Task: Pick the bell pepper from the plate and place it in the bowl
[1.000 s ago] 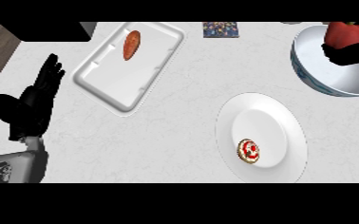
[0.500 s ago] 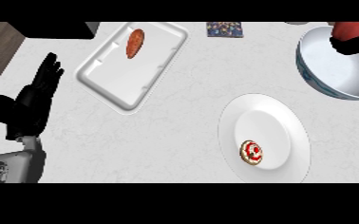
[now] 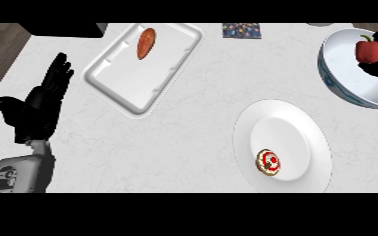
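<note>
Over round glossy bowl (image 3: 341,82), red bell pepper (image 3: 366,51), right hand (image 3: 370,69) fingers beside it.

Matt marbled stone counter (image 3: 192,130), glossy white plate (image 3: 314,130), smooth tray (image 3: 122,92)

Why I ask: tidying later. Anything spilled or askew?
Nothing spilled. Only the tray lies slanted on the counter; the pepper shows inside the bowl.

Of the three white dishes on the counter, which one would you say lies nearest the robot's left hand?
The white rectangular tray holding the orange oblong food lies nearest the open left hand; the round white plate and the blue-rimmed bowl sit much farther right.
</note>
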